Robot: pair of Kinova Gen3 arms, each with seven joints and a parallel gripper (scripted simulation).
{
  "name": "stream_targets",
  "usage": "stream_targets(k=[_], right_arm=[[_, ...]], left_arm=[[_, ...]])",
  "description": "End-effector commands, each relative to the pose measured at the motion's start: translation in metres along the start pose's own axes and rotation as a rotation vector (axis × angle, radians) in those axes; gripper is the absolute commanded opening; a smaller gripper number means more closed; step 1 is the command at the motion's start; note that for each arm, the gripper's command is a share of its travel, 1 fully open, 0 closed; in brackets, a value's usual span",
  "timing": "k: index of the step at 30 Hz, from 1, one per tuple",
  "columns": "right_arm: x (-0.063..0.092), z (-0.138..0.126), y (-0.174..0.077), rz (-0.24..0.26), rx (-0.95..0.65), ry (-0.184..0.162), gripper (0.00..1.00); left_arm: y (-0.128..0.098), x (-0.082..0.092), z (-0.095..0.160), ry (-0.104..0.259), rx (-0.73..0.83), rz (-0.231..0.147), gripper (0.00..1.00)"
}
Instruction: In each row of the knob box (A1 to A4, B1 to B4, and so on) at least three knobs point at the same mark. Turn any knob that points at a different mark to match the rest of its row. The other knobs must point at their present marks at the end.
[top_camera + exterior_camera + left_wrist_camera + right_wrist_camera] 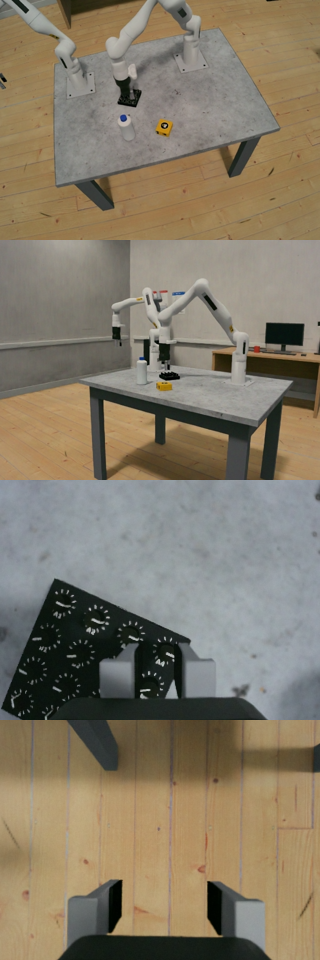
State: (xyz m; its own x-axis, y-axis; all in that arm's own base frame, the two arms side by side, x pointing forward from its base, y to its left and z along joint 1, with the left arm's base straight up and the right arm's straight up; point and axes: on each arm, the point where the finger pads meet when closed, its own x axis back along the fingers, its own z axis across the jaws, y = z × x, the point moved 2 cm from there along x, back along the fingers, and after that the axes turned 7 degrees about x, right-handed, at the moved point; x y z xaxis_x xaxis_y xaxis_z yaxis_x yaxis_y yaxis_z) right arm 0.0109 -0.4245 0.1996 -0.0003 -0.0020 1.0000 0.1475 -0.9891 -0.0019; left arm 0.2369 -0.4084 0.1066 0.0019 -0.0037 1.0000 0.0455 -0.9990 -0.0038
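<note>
The black knob box [127, 104] [175, 378] [107, 642] lies on the table. In the left wrist view the lines of knobs A1 [65, 601], A2 [97, 619], A3 [131, 633] and A4 [166, 651] all slant down to the right. B1 [50, 635], B2 [82, 652] and B4 [152, 685] show lines toward picture left; B3 is mostly hidden by a finger. Rows C and D show only partly. My left gripper [131, 98] [167, 368] [158, 662] is part open and empty, just above the box by A4. My right gripper [118, 344] [164, 898] is wide open.
A white bottle [127, 130] [141, 371] with a blue cap and a yellow box [164, 127] [164, 386] stand on the grey table [206, 103] [211, 397], toward the edge away from the arm bases. The right gripper hangs beyond the table, above the wooden floor [165, 845].
</note>
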Motion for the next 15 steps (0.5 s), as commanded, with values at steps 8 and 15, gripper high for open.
stream_targets(k=[8,15], right_arm=[[0.001,0.000,0.000,-0.002,0.000,-0.001,1.00],[0.001,0.000,0.000,-0.002,0.000,-0.001,1.00]], left_arm=[[0.004,0.004,-0.011,0.002,0.263,0.004,0.46],[0.010,0.008,-0.023,0.003,0.549,0.005,0.46]])
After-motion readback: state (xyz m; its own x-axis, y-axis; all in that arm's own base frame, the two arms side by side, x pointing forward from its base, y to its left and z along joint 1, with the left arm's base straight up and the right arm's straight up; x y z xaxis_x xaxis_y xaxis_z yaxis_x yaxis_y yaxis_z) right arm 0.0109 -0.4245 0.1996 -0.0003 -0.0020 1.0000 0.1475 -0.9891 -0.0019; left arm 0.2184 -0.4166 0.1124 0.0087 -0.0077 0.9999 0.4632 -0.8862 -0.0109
